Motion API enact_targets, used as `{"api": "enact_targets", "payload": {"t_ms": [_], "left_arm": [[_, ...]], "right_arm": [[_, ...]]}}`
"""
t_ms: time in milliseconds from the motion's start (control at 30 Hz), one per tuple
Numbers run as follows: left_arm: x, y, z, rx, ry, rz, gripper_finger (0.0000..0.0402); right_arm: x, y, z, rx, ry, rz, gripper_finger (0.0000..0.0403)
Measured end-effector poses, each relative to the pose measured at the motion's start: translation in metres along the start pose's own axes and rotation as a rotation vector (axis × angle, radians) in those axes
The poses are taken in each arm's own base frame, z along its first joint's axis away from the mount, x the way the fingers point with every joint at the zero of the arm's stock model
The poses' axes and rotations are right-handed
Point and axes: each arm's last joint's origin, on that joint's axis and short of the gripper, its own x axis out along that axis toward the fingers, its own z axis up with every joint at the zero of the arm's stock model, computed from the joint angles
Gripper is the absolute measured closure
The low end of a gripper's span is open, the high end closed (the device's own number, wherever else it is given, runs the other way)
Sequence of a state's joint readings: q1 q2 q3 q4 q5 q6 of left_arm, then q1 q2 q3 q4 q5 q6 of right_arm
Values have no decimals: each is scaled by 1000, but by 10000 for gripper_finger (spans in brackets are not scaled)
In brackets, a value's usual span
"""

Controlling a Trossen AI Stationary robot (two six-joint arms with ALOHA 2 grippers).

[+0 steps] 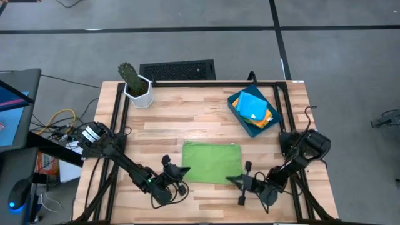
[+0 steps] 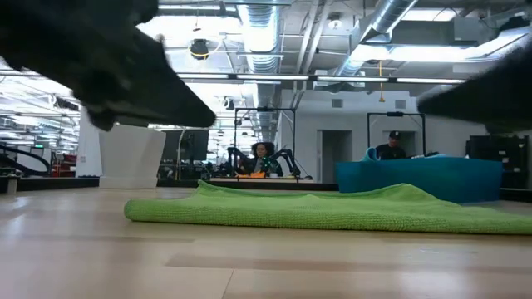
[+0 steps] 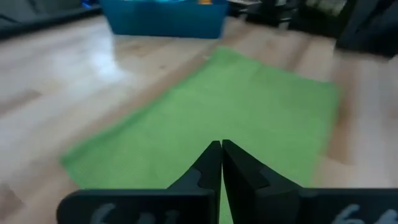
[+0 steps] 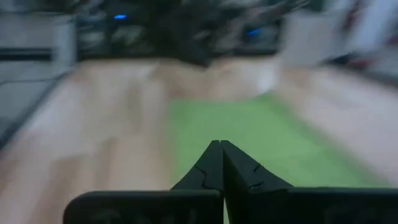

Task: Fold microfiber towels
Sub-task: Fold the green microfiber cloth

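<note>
Both tools are moving a little above the worktop [image 1: 187, 125], one at each near corner of the lime green towel [image 1: 212, 162]. The left tool [image 1: 181, 172] is just off the towel's near left corner, its fingers pressed together with nothing between them, as its wrist view shows [image 3: 221, 163]. The right tool [image 1: 236, 181] is just off the near right corner, likewise closed and empty [image 4: 221, 160]. The towel lies flat, a little rumpled, in the middle of the worktop, its long axis running left to right between the two arms, so that from each tool the cloth stretches away toward the far side. Each arm is the nearer one for its own corner. Any pinch would, by my reading, first need the fingers parted, then lowered onto the near hem. Farther off, at the far right, the blue tray [image 1: 241, 117] holds the bright blue towel [image 1: 251, 105] on top of orange and yellow ones.
</note>
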State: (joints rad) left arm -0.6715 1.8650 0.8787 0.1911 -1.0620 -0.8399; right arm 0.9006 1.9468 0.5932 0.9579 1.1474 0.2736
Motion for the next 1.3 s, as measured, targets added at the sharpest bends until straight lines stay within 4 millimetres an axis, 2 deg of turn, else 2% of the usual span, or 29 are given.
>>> {"api": "enact_targets", "payload": {"t_ms": [67, 167, 300, 400, 567, 733, 867, 1000, 1133, 1233, 1300], "left_arm": [[14, 6, 0, 32, -2, 44, 395], [33, 15, 0, 46, 33, 84, 395], [52, 24, -8, 60, 105, 95, 395], [60, 28, -16, 72, 132, 106, 395], [66, 31, -30, 63, 170, 119, 395], [66, 31, -35, 50, 171, 128, 395], [64, 30, -35, 51, 178, 118, 395], [64, 30, -35, 51, 183, 114, 395], [64, 30, -36, 53, 183, 113, 395], [64, 30, -36, 58, 186, 111, 395], [64, 30, -36, 59, 190, 110, 395]], "right_arm": [[1, -11, 4, -41, -18, -139, 383], [5, -37, -4, -40, -8, -273, 386], [13, -69, -26, 77, 60, -298, 386], [18, -82, -40, 148, 118, -295, 379], [22, -89, -56, 203, 165, -307, 381], [21, -86, -58, 216, 190, -269, 388], [15, -80, -44, 218, 132, -258, 383], [12, -82, -32, 165, 74, -319, 385], [20, -95, -38, 117, 145, -360, 390], [26, -108, -53, 143, 255, -393, 385], [30, -114, -59, 195, 265, -436, 382]]}}
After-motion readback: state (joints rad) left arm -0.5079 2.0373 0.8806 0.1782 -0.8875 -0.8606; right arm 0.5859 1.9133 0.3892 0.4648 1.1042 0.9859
